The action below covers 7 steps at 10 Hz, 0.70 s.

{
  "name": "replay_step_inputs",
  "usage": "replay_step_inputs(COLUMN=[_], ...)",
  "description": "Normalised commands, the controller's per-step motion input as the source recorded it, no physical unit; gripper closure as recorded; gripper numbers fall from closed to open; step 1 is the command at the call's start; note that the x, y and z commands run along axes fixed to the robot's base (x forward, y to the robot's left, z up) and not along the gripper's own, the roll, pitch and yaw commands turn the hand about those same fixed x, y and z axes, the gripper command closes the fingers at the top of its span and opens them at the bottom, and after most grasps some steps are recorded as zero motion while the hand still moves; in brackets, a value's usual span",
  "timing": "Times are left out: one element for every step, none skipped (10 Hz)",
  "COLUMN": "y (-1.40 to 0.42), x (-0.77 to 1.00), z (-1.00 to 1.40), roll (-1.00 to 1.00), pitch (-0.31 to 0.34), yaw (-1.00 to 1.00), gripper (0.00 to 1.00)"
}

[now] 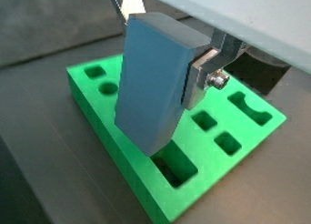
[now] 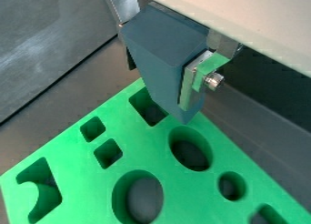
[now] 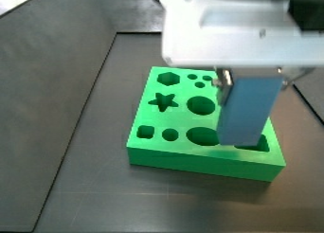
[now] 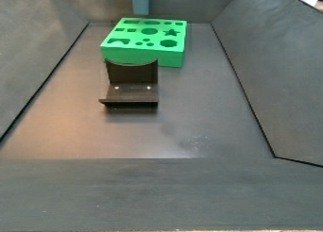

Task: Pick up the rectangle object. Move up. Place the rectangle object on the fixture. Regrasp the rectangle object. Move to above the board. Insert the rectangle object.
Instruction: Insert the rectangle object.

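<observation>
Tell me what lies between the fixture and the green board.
Nothing: a side view shows only a narrow strip of bare dark floor between the fixture and the board. The gripper holds the rectangle object above the board.

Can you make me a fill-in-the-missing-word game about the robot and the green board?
1. The claw is holding a grey-blue ____.
2. The board under it has the colour ____.
3. One hole in the board has points like a ____.
4. The dark fixture on the floor has ____ resting on it.

Missing words: block; green; star; nothing
</observation>
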Motion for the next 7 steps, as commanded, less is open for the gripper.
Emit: replay_step_inputs(y=[-0.05, -0.02, 0.00, 0.01, 0.06, 0.09, 0.20], x=[0.44, 0.39, 0.30, 0.23, 0.08, 0.00, 0.00], z=[-0.37, -0.29, -0.24, -0.13, 0.00, 0.00, -0.01], roll=[0.14, 0.10, 0.10, 0.09, 0.05, 0.11, 0.14], pitch=[-0.153, -0.143, -0.139, -0.053, 0.000, 0.000, 0.000], yaw=[0.00, 0.00, -0.07, -0.07, -0.07, -0.07, -0.08], gripper=[1.00, 1.00, 1.00, 1.00, 1.00, 1.00, 1.00])
